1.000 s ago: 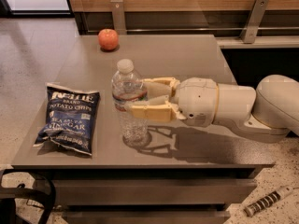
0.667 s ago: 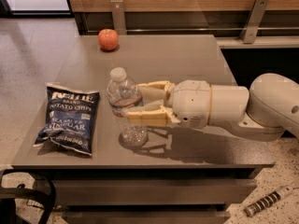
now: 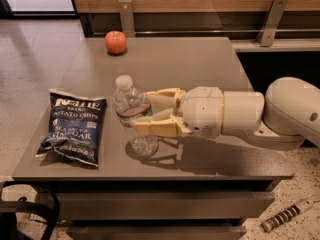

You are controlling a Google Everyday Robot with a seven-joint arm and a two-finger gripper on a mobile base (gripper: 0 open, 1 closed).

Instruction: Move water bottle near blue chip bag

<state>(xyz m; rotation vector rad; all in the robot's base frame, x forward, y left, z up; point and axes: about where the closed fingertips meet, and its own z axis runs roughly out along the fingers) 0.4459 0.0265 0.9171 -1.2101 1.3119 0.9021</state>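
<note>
The water bottle (image 3: 131,109) is clear ribbed plastic with a white cap and a red-and-white label band. It stands on the grey table (image 3: 200,64), tilted slightly left. My gripper (image 3: 142,111) reaches in from the right and is opening around the bottle's middle, one cream finger (image 3: 162,92) behind it and one in front. The blue chip bag (image 3: 72,125) lies flat at the table's front left, a short gap left of the bottle.
A red apple (image 3: 115,42) sits at the table's far edge, left of centre. My white arm (image 3: 260,114) spans the right half of the table. A wooden wall with metal brackets runs behind. The table's front edge is close to the bottle's base.
My gripper has carried the bottle to the left, closer to the chip bag. The bag and the apple have not moved.
</note>
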